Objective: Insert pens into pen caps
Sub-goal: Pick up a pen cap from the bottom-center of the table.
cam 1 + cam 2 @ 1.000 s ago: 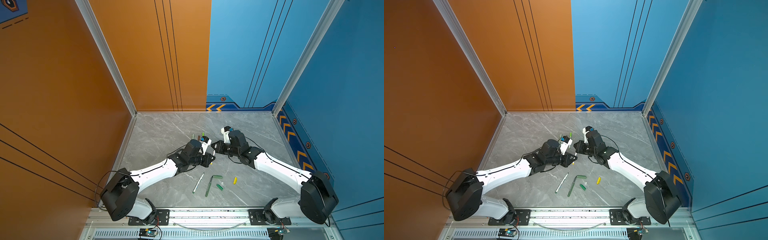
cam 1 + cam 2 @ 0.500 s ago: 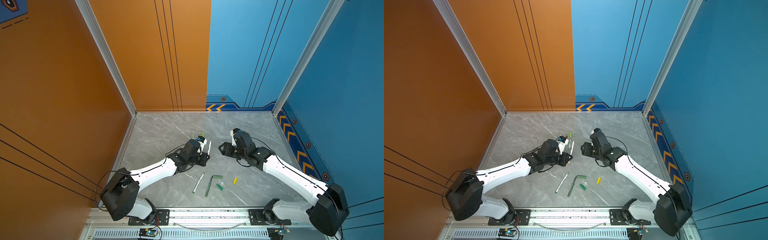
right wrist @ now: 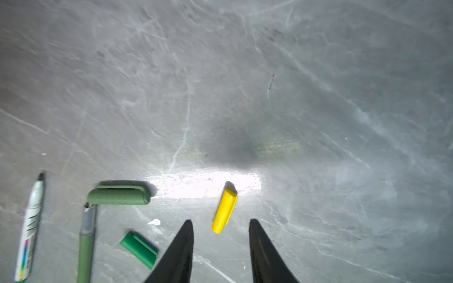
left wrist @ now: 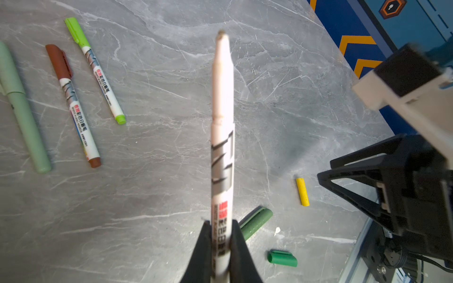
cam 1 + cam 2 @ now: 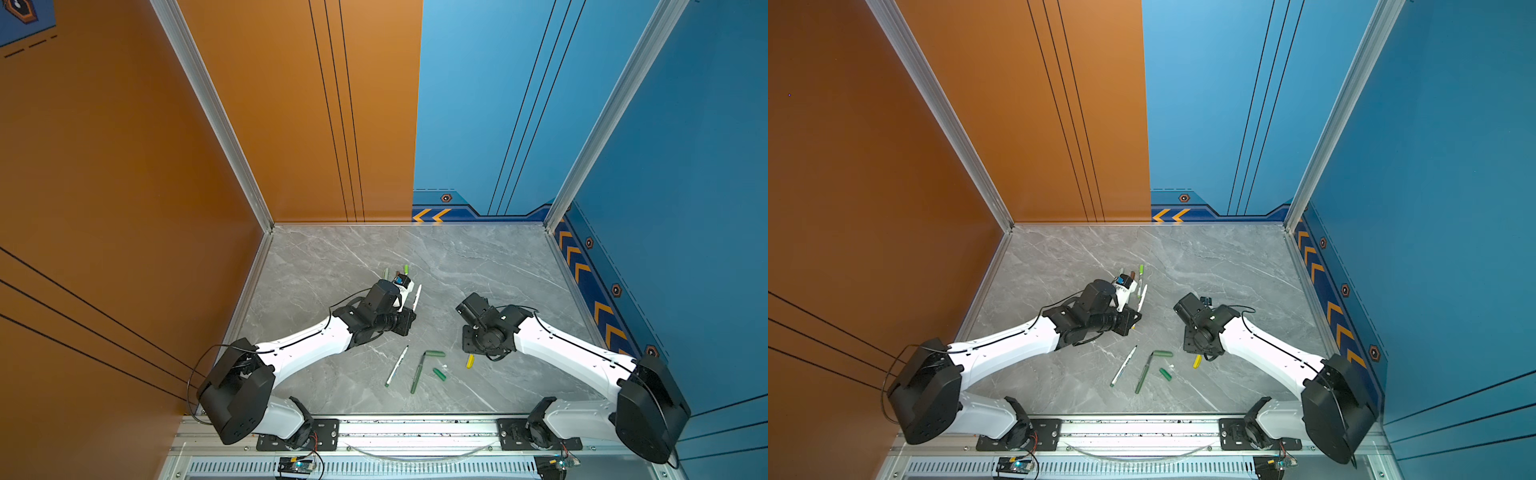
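Note:
My left gripper (image 4: 220, 223) is shut on the lower barrel of a white pen (image 4: 221, 117). The pen is uncapped and held clear of the table, and it shows in both top views (image 5: 417, 296) (image 5: 1143, 296). My right gripper (image 3: 220, 223) hangs part open several centimetres above the table, its tips still higher than a yellow pen cap (image 3: 225, 210) and not touching it. A dark green cap (image 3: 119, 194), a bright green cap (image 3: 139, 250), a dark green pen (image 3: 85, 245) and a white pen (image 3: 30, 227) lie beside it.
Three capped pens lie together beyond my left gripper: sage green (image 4: 22, 110), brown-capped (image 4: 73, 105) and light-green-capped (image 4: 95, 71). My right arm's wrist (image 4: 404, 171) stands close to the held pen's right. A metal rail (image 5: 415, 428) edges the table's front.
My right gripper has drawn away from the left gripper's pen, swung toward the front right and come down over the yellow cap with its jaws open. The left gripper kept hold of its pen.

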You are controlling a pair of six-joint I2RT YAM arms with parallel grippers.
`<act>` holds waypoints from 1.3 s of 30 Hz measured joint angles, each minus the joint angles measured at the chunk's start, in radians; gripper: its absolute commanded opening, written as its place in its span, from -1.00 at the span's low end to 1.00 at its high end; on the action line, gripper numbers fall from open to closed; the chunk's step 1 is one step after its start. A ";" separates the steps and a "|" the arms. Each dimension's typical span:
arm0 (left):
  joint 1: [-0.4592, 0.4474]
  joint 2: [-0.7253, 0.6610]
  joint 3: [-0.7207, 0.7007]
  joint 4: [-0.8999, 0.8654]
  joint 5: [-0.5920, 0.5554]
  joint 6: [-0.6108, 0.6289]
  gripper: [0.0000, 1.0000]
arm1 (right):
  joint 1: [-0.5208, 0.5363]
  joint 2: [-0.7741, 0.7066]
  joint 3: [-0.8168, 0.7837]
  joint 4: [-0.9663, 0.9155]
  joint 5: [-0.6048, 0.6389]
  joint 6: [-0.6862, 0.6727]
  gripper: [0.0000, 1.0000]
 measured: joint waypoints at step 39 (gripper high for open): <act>-0.018 0.005 0.003 0.000 -0.006 0.023 -1.00 | 0.100 0.148 -0.078 0.134 -0.014 0.090 -0.43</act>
